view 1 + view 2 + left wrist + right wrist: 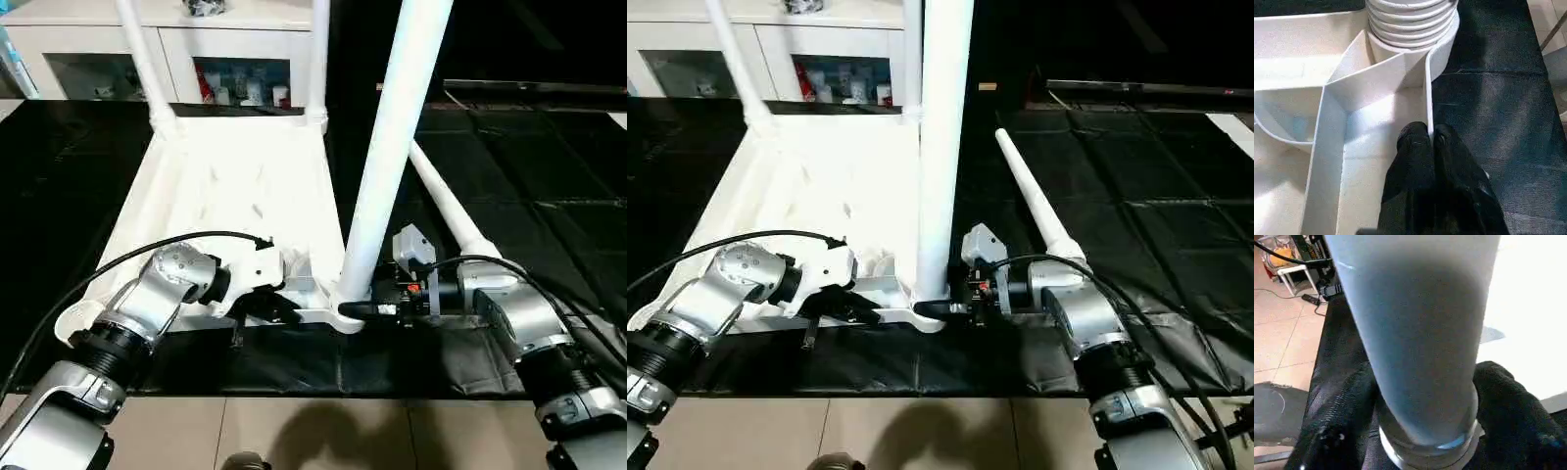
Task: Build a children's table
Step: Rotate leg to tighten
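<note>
Left pincer (pixel 279 305): clamped shut on the tabletop's (pixel 235 186) near rim wall. Right pincer (pixel 1420 396): fingers (pixel 1508 406) set either side of the upright leg (pixel 392 147) at its near corner socket; grip cannot be told. Tabletop laid upside down on black mat (pixel 549 166). Loose leg (pixel 1034 201) lain beside. Cabinet (pixel 225 49) seen beyond.

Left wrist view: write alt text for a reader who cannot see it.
The left hand pinches a thin upright rib of the white tabletop, fingers shut. Just beyond, a threaded leg sits in the round corner socket, beside a black mat.
</note>
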`<state>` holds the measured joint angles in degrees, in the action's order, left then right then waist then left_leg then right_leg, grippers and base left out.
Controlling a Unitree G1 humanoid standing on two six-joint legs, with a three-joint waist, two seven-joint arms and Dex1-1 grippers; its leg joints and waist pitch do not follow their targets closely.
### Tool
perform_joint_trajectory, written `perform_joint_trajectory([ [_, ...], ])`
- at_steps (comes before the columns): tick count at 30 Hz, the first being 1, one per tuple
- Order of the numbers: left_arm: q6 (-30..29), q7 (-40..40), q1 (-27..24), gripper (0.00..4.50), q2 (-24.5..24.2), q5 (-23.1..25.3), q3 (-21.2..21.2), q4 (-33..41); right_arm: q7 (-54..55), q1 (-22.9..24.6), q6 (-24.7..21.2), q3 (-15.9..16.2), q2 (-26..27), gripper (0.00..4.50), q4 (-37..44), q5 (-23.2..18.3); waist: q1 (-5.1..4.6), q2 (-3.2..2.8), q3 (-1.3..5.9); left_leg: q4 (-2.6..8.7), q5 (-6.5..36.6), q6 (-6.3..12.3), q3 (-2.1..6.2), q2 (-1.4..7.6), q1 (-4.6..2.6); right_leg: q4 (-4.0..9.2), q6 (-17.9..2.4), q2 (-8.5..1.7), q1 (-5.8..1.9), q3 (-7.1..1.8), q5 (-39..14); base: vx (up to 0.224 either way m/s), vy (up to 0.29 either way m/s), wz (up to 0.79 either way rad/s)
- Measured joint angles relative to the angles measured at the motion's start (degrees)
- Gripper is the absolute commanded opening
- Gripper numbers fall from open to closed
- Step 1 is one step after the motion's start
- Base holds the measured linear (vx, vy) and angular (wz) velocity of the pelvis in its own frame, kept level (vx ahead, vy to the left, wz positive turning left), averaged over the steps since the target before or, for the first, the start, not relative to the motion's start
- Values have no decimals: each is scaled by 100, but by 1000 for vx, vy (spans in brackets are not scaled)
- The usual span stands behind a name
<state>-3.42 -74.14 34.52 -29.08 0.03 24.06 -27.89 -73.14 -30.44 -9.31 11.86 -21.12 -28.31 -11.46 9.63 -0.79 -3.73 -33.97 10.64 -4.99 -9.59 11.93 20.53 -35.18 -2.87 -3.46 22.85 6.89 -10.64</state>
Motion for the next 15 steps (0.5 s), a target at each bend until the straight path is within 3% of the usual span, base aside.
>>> perform_joint_trajectory([
  [2,6,0,2,0,5,14,0,-5,-2,-13,9,5,-1,266,-7,14,0,1,2,0,0,0,0,0,0,0,0,0,0,0,0,0,0,0],
  [10,39,-2,23,0,28,26,-5,-113,-25,-84,251,64,16,260,-169,116,-6,16,36,-2,0,-1,0,0,-4,-3,0,0,-2,0,0,0,0,0],
  [11,43,-1,23,0,28,30,-4,-119,-15,-85,263,71,18,315,-173,120,-9,17,39,-2,0,-1,0,0,-5,-5,0,0,-3,0,0,0,0,0],
  [15,54,1,25,0,29,42,-8,-127,-17,-97,202,97,22,349,-246,138,-14,23,44,-6,-1,-1,0,1,-7,-7,0,0,-5,0,0,0,0,0],
])
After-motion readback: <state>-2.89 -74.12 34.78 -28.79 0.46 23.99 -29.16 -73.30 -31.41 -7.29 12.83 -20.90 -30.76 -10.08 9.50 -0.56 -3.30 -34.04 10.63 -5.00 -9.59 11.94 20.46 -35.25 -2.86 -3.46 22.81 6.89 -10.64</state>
